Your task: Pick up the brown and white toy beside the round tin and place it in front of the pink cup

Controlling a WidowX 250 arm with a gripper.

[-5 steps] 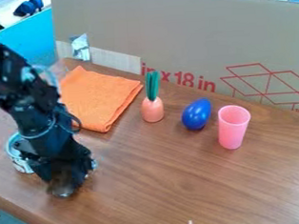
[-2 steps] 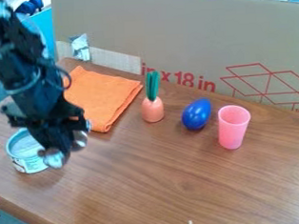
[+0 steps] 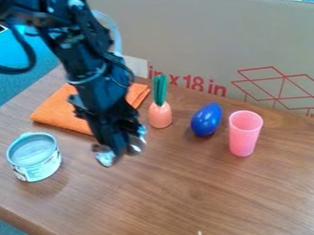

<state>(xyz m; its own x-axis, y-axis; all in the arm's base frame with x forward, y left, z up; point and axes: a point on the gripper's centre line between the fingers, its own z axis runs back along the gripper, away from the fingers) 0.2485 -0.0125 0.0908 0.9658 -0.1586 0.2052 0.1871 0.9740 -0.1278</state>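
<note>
The gripper (image 3: 121,151), its fingers apart, hangs over the tabletop (image 3: 191,197) in front of the orange cloth (image 3: 57,111). The toy carrot (image 3: 160,115) stands just right of the cloth, the tin (image 3: 36,164) at its front left.

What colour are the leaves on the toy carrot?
The leaves are dark green, seen best in the camera view.

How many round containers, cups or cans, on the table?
2. One can at the left, in front of the orange cloth; one pink cup at the right, beside the blue ovoid. The arm may hide others.
</note>
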